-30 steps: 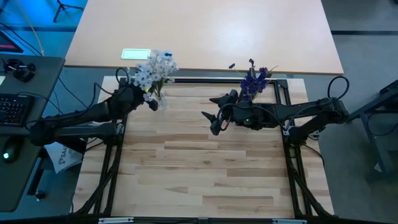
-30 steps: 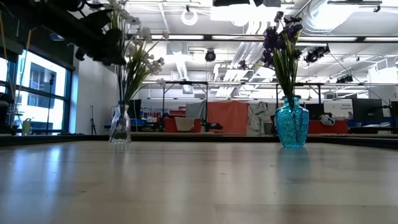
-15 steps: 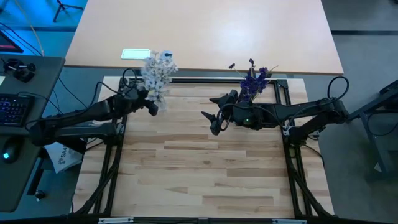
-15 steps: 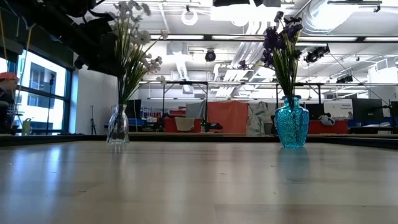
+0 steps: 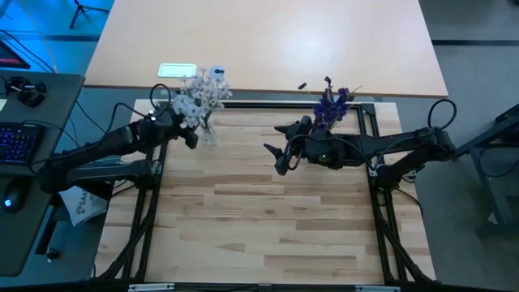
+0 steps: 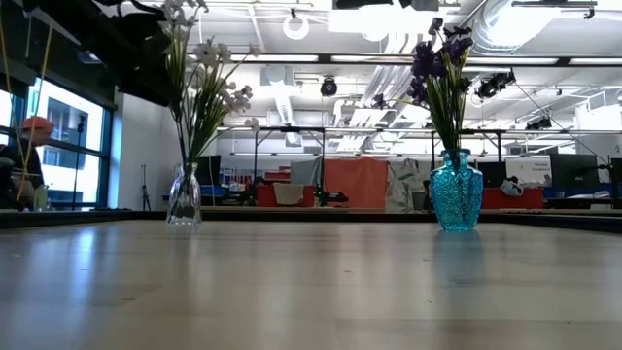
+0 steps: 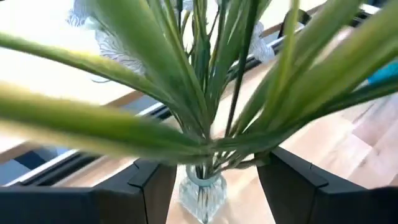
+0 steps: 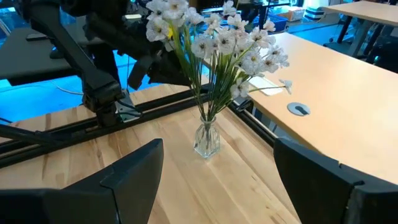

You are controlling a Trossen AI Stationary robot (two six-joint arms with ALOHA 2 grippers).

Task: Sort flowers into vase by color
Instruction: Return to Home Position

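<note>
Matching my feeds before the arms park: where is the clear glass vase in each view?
High view: clear vase at the upper left of the wooden tabletop, beside the left gripper.
Low view: vase left of centre.
Left wrist view: vase close, between that arm's fingers.
Right wrist view: vase farther off, ahead between its fingers.
Shared landmark: the white flowers in it.

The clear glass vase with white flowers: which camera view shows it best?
The right wrist view: the clear glass vase stands whole, with nothing before it. The low view shows it far off, the high view mostly under white blooms, the left wrist view only partly, behind stems.
</note>
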